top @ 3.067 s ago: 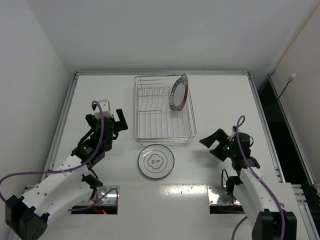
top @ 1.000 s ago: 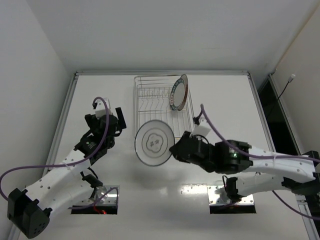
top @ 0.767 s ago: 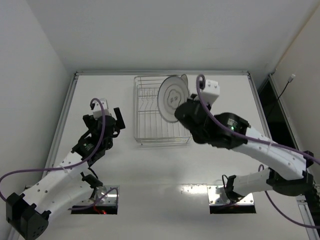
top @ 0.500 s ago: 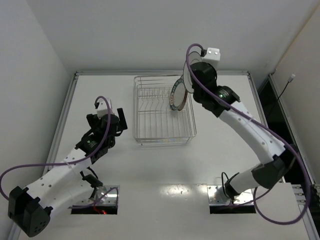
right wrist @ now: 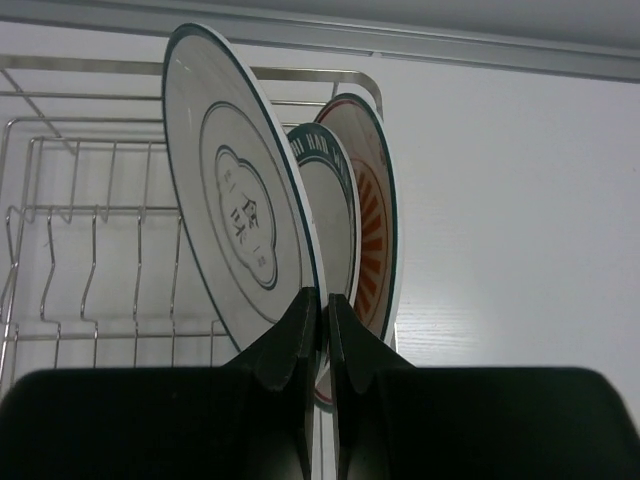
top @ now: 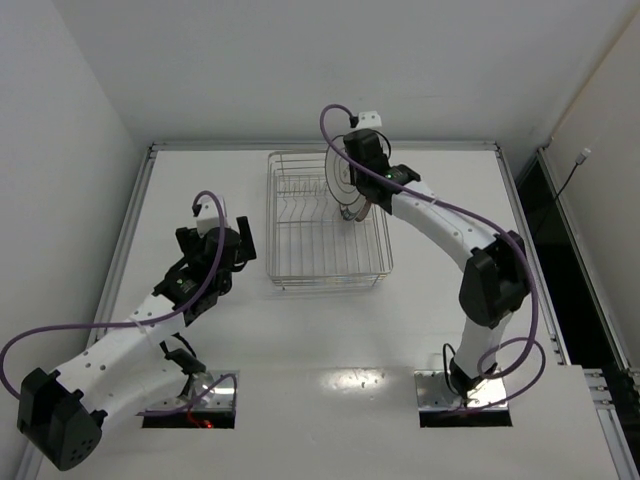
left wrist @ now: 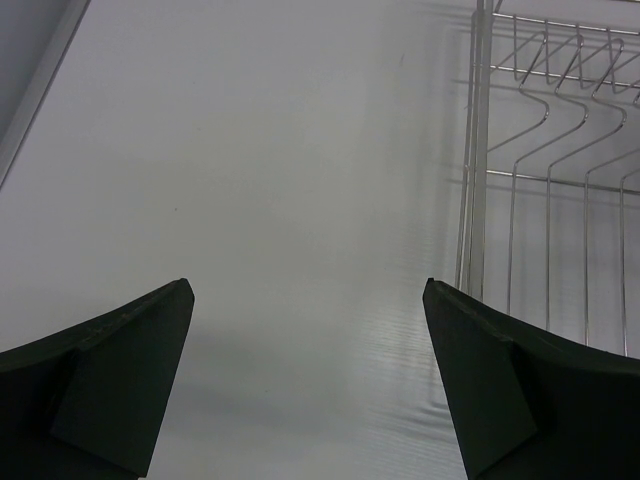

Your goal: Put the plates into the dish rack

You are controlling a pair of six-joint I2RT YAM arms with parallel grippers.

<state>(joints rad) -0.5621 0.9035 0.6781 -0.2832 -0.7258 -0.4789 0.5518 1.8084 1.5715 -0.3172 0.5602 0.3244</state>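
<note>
Lifted off the table [top: 430, 250] where it lay flat in front of the dish rack [top: 327, 281] three seconds ago, the grey-ringed plate [right wrist: 235, 200] now stands on edge over the rack's far right end; the right arm, which had been folded near its base, stretches out across the table. The right gripper [right wrist: 322, 305] is clenched on this plate's upper rim, its dark fingers pinched tight on either face; the round white disc is smooth and glossy, with thin concentric rings and a lobed centre motif. Just behind it the teal-rimmed plate [right wrist: 325, 200] and the orange-patterned plate [right wrist: 375, 210] stand upright, close together; whether the held plate sits between prongs I cannot tell. The rack is thin silver wire, rectangular, with bent upright prongs. The left gripper [left wrist: 306, 300] is released, its matte black wedge-shaped fingers wide apart above bare white table beside the rack's left wall.
</note>
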